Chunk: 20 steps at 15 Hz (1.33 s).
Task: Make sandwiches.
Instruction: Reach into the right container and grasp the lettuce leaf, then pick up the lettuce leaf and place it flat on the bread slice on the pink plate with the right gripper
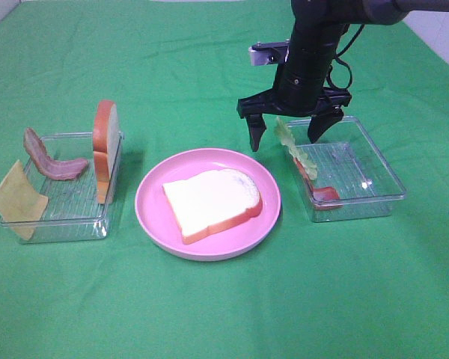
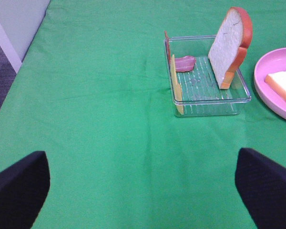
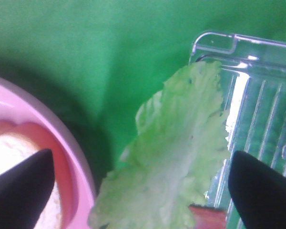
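Note:
One white bread slice [image 1: 212, 200] with an orange-brown crust lies flat on the pink plate [image 1: 151, 196] at the table's middle. My right gripper [image 1: 287, 138] hangs open above the pale green lettuce leaf [image 1: 293, 146], which leans on the left wall of the right clear tray [image 1: 374, 168]; its fingers straddle the lettuce leaf [image 3: 181, 152] without touching it. The left clear tray [image 1: 67, 217] holds a second bread slice [image 1: 106, 148] standing on edge, a bacon strip [image 1: 51, 161] and a yellow cheese slice [image 1: 18, 199]. My left gripper [image 2: 143, 183] stands open over bare cloth, short of that tray [image 2: 207, 102].
A red piece [image 1: 323, 192] lies in the right tray below the lettuce. Green cloth covers the whole table. The table's left edge and a grey floor show in the left wrist view.

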Each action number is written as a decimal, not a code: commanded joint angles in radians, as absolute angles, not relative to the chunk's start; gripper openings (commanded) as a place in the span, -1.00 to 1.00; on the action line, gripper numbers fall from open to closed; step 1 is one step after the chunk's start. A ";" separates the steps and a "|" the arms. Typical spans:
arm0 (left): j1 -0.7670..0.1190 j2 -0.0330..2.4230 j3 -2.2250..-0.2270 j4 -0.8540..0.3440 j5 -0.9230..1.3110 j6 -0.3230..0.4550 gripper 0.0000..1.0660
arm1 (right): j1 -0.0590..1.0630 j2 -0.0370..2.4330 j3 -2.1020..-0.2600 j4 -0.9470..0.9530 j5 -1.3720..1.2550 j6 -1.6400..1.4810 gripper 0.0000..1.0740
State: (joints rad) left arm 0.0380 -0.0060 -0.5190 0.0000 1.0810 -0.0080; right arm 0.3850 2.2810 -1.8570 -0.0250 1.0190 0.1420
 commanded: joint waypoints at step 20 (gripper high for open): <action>0.039 -0.020 -0.518 0.000 1.076 -0.008 0.89 | 0.384 2.156 -1.997 -0.212 1.220 0.052 -1.00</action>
State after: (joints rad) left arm 0.0380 -0.0060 -0.5190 0.0000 1.0810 -0.0080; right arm 0.3850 2.1740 -1.9880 -0.2090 1.1990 0.0680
